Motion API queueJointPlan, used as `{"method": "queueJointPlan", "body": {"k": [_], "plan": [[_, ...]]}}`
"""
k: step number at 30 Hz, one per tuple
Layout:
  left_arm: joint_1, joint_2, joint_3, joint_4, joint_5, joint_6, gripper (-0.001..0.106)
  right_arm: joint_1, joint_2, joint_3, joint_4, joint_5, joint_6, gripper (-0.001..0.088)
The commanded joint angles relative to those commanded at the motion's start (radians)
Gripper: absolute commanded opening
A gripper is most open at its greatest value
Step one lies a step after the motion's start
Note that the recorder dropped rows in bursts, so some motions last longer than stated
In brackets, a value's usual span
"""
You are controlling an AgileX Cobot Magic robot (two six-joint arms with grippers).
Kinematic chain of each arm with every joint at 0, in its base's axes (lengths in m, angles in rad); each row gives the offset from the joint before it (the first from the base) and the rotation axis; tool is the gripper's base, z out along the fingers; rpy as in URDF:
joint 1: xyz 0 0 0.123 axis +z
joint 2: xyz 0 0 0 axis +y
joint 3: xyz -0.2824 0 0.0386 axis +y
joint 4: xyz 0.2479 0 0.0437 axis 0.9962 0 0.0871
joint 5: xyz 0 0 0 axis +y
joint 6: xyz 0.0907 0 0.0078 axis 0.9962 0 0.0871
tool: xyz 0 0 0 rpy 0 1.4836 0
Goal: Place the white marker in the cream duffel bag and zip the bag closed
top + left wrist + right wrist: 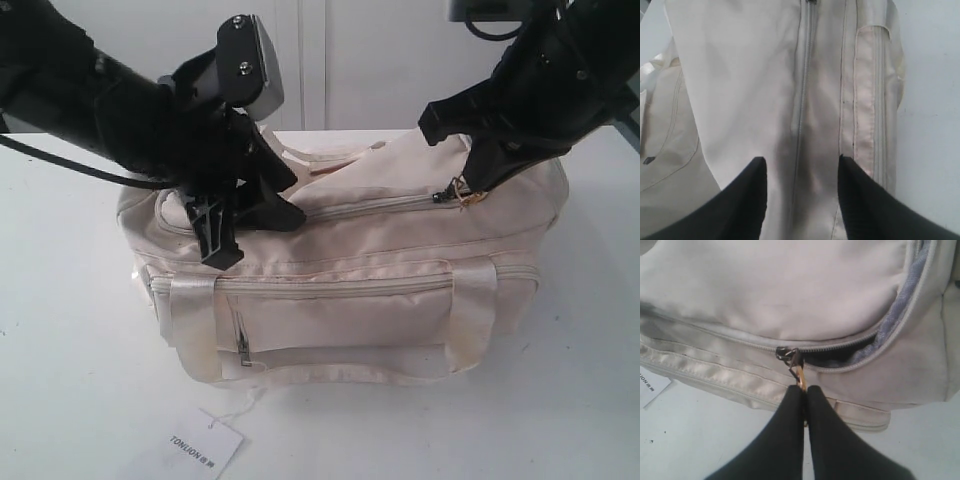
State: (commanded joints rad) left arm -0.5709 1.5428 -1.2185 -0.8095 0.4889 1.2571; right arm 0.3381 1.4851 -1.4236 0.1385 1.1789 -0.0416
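Now | right gripper (803,388) pinched on zip pull (798,371) | left gripper (801,160) spread wide over cream duffel bag (350,320) | top zip (840,347) partly open

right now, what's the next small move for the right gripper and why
Probably draw the zip pull toward the unzipped end: the right gripper is shut on it, and past the slider the cream duffel bag gapes, dark lining showing.
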Motion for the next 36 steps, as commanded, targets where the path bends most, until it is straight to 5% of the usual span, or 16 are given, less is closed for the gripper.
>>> {"method": "queueJointPlan", "body": {"k": [3,11,14,16,23,30,36], "plan": [[0.000,0.012,0.000,-0.077,-0.018,0.034,0.050,0.000,0.000,0.000,0.000,0.000,0.000,0.0000],[0.000,0.073,0.000,-0.343,-0.016,0.404,0.051,0.000,0.000,0.000,0.000,-0.008,0.000,0.0000],[0.000,0.110,0.000,-0.455,0.007,0.522,0.068,0.000,0.000,0.000,0.000,-0.010,0.000,0.0000],[-0.002,0.122,0.000,-0.530,0.007,0.617,0.069,0.000,0.000,0.000,0.000,-0.010,0.000,0.0000],[-0.065,0.184,0.000,-0.587,-0.016,0.764,0.067,0.000,0.000,0.000,0.000,-0.013,0.000,0.0000],[-0.083,0.214,0.000,-0.589,-0.182,0.754,0.048,0.000,0.000,0.000,0.000,-0.011,0.000,0.0000],[-0.083,0.214,0.000,-0.588,-0.121,0.754,0.001,0.000,0.000,0.000,-0.009,-0.016,0.000,0.0000]]}}
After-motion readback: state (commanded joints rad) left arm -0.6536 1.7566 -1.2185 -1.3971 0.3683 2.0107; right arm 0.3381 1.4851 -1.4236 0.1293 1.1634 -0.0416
